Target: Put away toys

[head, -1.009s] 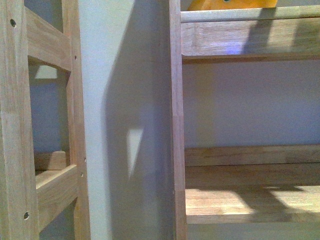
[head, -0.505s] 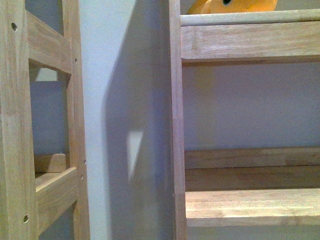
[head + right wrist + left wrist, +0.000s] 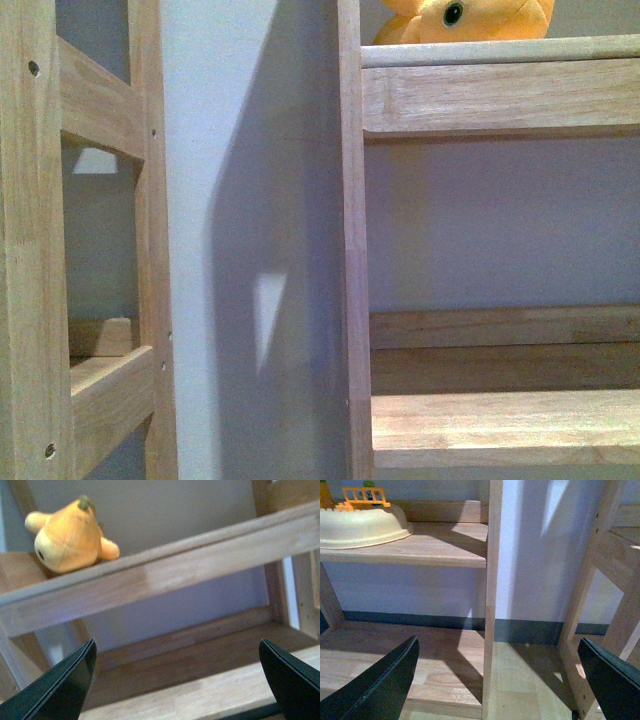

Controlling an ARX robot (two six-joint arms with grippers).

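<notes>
Orange-yellow plush toy lies on the upper wooden shelf, at the top right of the front frame and the upper left of the right wrist frame. Right gripper and left gripper both gape wide, holding nothing.

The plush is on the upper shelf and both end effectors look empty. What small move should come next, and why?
Probably back the right end effector away from the shelf. Its jaws are wide open and empty, and the plush already lies on the shelf, apart from them. The left end effector is open too.
</notes>
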